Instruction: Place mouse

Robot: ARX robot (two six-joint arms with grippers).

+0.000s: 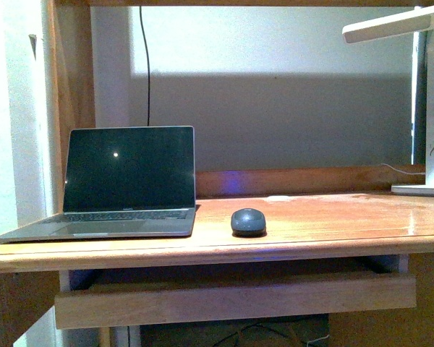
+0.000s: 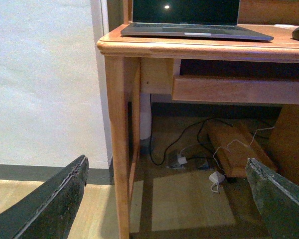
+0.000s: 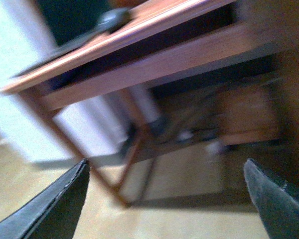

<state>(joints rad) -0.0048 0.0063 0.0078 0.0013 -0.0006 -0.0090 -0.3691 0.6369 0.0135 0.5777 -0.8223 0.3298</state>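
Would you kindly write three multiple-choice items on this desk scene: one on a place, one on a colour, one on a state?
1. Where is the mouse?
A. On the desk, right of the laptop
B. On the laptop keyboard
C. On the floor

2. What colour is the desk lamp?
A. Red
B. White
C. Black

3. How stands the left gripper?
A. Shut on the mouse
C. Shut, empty
B. Open, holding nothing

Answers: 1 A, the front view shows it on the wood beside the laptop; 2 B, its head and base are white; 3 B, its fingers stand wide apart.
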